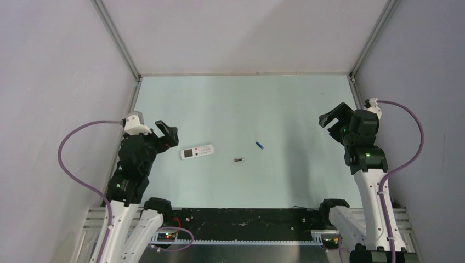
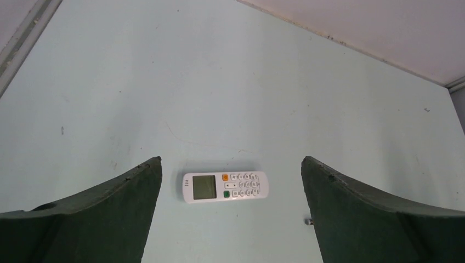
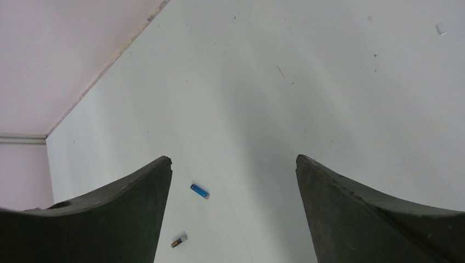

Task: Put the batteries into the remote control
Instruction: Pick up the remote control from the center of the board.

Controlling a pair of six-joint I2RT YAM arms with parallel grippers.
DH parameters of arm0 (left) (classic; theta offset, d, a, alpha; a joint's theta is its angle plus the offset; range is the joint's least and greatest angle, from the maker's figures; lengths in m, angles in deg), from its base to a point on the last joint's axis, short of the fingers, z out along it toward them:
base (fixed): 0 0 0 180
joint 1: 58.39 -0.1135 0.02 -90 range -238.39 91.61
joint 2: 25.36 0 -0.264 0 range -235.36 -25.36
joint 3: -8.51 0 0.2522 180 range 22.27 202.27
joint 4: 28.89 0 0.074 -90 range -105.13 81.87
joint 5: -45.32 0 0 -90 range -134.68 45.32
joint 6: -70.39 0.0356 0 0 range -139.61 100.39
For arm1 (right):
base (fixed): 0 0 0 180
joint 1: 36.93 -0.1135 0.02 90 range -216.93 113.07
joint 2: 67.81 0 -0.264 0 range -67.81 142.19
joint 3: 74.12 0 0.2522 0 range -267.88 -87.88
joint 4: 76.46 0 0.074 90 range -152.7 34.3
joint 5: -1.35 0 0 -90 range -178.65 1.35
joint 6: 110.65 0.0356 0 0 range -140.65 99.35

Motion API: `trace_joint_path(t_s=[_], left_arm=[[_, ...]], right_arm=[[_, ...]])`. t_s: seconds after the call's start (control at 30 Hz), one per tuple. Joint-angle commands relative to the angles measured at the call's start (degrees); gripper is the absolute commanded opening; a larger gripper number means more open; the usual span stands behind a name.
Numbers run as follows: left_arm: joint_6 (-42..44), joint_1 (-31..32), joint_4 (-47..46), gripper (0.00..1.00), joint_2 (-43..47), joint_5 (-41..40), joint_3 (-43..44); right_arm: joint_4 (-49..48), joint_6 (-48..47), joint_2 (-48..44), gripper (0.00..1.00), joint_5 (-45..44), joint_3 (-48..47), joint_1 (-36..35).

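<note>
Remote control (image 2: 225, 187) lies face up on the surface (image 1: 274, 98), left of its middle and nearer the left edge. Key print is too small to read; one orange and one green key stand out. Blue battery (image 3: 199, 191) and dark battery (image 3: 179, 240) lie apart near the middle, labels unreadable. In the left wrist view a finger hides nearly all of the dark one. Left gripper (image 1: 167, 134) fingers wide, empty, near the remote's left end. Right gripper (image 1: 334, 116) fingers wide, empty, by the right edge.

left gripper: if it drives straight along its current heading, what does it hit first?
Most likely the back wall: the open left gripper points nearly level and would pass above the remote. Depth unclear; it could touch table first.
</note>
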Motion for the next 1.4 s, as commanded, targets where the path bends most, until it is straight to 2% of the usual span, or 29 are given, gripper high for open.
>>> trace_joint_path(t_s=[0.0,0.07,0.27,0.47,0.63,0.83,1.0,1.1,1.23,1.37], left_arm=[[-2.07,0.00,0.95,1.00,-0.20,1.57,1.31],[-4.64,0.04,1.09,1.00,1.21,1.80,2.54],[-13.80,0.07,0.64,1.00,7.89,-1.94,1.62],[-11.98,0.05,0.07,1.00,8.12,9.50,-2.16],[-28.18,0.14,1.28,1.00,6.26,15.58,-6.52],[-47.96,0.09,2.63,1.00,0.87,13.36,-14.52],[-56.45,0.08,2.65,1.00,-8.28,9.87,-14.74],[-58.10,0.13,2.69,1.00,-14.85,6.50,-12.56],[-54.36,0.12,2.62,1.00,-21.72,0.77,-8.32],[-38.50,0.20,2.08,1.00,-28.66,-4.09,-2.81]], right_arm=[[-1.72,1.66,1.36,0.94,4.36,-0.29,0.11],[-2.08,2.47,1.89,0.99,5.41,-0.14,0.00],[-5.58,3.17,2.25,0.99,3.83,2.34,-4.21],[-3.01,4.70,2.84,0.97,-0.91,3.11,-9.58],[3.69,6.59,0.89,0.93,-7.55,4.15,-13.81],[6.39,9.47,-1.48,0.91,-10.13,7.06,-19.45],[5.84,9.10,-2.04,0.90,-10.08,8.47,-22.22],[4.88,8.65,-1.84,0.90,-10.84,9.61,-23.10],[3.72,7.77,0.11,0.90,-10.29,10.41,-23.20],[-0.04,3.34,2.09,0.89,-6.87,10.43,-23.63]])
